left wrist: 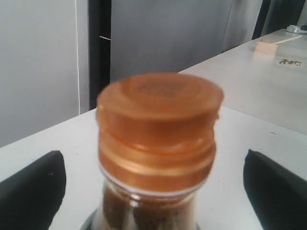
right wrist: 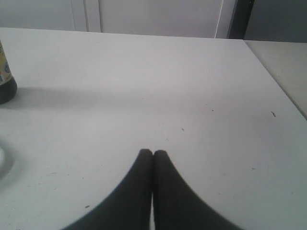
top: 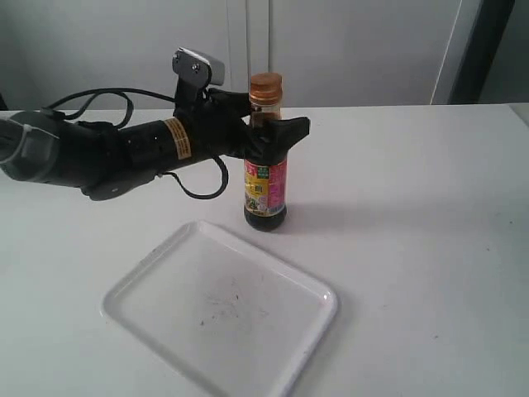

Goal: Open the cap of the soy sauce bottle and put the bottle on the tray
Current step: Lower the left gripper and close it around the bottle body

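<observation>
My left hand (top: 266, 124) stands wide either side of the glass soy sauce bottle's (top: 264, 186) neck, clear of its smooth, round, closed cap (left wrist: 158, 115). The bottle stands upright mid-counter (top: 413, 207), just behind the flat, speckled tray (top: 273, 273). My right hand (right wrist: 152, 155) is pinched closed over open counter.

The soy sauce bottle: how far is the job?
Done: nothing; the round orange-gold plastic cap is closed. In hand: the open left hand straddles the neck of the small clear soy sauce bottle, standing beside the flat white plastic tray. Left: grip, flip the cap, set the bottle on the tray.
</observation>
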`<act>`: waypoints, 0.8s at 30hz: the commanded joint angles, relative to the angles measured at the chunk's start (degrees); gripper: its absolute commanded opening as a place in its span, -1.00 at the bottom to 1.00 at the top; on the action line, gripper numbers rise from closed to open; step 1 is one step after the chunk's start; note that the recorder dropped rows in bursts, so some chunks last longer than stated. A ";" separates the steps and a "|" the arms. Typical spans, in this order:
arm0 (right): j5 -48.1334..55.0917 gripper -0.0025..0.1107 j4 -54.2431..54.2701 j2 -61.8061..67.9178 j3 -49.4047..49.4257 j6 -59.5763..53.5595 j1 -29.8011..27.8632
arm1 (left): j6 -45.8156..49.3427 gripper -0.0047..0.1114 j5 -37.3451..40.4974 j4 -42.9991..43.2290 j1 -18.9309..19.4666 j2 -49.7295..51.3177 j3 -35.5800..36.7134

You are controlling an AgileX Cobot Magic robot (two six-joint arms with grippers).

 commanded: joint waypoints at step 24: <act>-0.02 -0.96 -0.43 -0.37 0.30 0.00 -0.47 | 3.40 0.67 -6.11 1.53 -0.14 8.84 -0.28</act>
